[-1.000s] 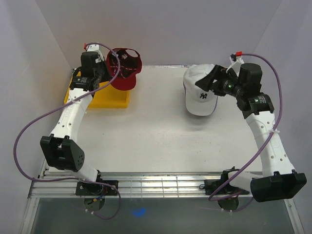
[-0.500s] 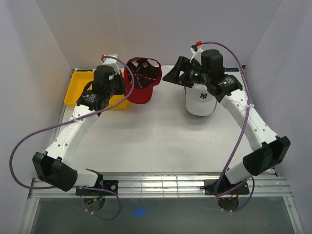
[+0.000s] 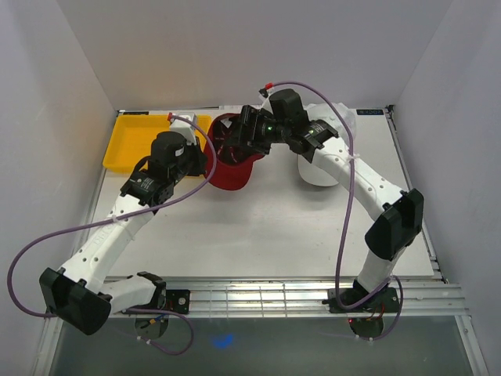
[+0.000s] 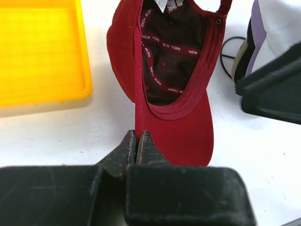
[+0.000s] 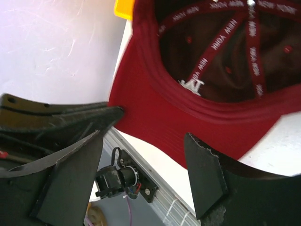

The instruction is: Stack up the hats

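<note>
left gripper (image 4: 137,136) is clenched on the brim edge of the dark red cap (image 4: 174,136), which is turned with its lined inside facing the cameras. the cap sits over the table (image 3: 258,227), between the yellow tray (image 3: 137,145) at the far left and the white cap (image 3: 317,172) to the right. right gripper (image 5: 150,132) hangs over the red cap's hollow, jaws spread wide, grasping nothing.

Left gripper (image 4: 137,143) pinched closed, upper centre-left of top view; right gripper (image 5: 146,134) jaws wide apart, arm stretched leftward.
</note>
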Tool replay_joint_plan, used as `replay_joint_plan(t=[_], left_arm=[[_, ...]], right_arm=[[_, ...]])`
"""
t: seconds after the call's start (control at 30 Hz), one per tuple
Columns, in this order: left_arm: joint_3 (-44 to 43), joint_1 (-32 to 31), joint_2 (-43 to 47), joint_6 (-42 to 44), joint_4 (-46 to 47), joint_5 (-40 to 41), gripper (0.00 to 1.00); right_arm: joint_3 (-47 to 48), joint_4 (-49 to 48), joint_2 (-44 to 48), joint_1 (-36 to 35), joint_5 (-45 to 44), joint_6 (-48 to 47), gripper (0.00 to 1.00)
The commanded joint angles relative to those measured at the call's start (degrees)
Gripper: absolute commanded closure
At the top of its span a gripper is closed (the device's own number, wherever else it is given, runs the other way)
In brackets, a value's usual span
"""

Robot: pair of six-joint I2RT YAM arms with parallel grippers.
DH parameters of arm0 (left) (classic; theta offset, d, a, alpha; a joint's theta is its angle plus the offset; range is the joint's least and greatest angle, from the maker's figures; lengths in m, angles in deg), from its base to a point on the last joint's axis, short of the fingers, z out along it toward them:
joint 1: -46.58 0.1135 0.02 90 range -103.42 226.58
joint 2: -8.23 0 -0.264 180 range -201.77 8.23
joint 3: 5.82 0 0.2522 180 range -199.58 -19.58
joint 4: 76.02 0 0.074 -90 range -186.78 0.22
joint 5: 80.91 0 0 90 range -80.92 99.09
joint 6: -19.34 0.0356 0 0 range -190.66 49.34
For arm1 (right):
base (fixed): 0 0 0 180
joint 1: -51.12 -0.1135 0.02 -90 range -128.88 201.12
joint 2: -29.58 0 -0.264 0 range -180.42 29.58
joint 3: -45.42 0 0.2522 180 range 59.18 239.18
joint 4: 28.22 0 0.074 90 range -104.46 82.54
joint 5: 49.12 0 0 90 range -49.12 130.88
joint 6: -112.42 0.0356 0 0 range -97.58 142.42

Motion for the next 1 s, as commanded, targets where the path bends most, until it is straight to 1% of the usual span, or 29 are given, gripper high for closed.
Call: replay_joint_plan(t=[0.0,0.13,0.3,0.5,0.67,0.7,0.73,0.8,0.83,0.9,0.93,0.97], left_arm=[[2.49,-1.46,2.18,-1.37,2.64,-0.61,1.00],[4.78,-2.61,3.24,-1.72,3.17,-0.61,1.00],[6.01,-3.84,4.38,-1.63,3.08,-0.26,1.00],[7.59,-4.54,5.61,-2.16,3.08,-0.61,1.00],[8.82,-5.16,5.79,-2.25,3.25,-0.53,1.00],[8.82,-5.42,5.97,-2.25,3.34,-0.44,1.00],[9.00,-5.51,5.97,-2.16,3.26,-0.26,1.00],[9.08,-5.68,6.06,-2.16,3.26,0.26,1.00],[9.09,-5.69,5.97,-2.08,3.34,0.44,1.00],[9.17,-5.77,5.53,-1.99,3.34,0.53,1.00],[9.17,-5.86,5.53,-1.90,3.34,0.53,1.00],[9.09,-5.95,5.61,-2.07,3.43,0.62,1.00]], right_arm=[[3.07,-2.79,-1.89,-1.16,-1.29,3.01,0.25],[7.36,-1.39,-5.58,-2.56,-1.99,3.27,0.25],[10.10,0.54,-9.80,-4.06,-3.22,3.18,0.25],[15.02,3.97,-14.55,-4.33,-4.01,2.57,0.26],[19.59,6.69,-18.24,-4.50,-4.27,1.96,0.30],[20.12,7.13,-18.51,-4.50,-4.27,1.69,0.32],[20.21,7.31,-18.69,-4.59,-4.27,1.60,0.39],[19.25,6.70,-18.42,-4.68,-4.27,1.51,0.47],[18.38,6.52,-18.25,-4.76,-4.19,1.51,0.53],[18.28,6.78,-18.25,-4.85,-4.19,1.16,0.59],[18.63,7.13,-18.33,-4.85,-4.10,0.90,0.64],[18.89,8.10,-18.60,-4.85,-4.27,0.29,0.65]])
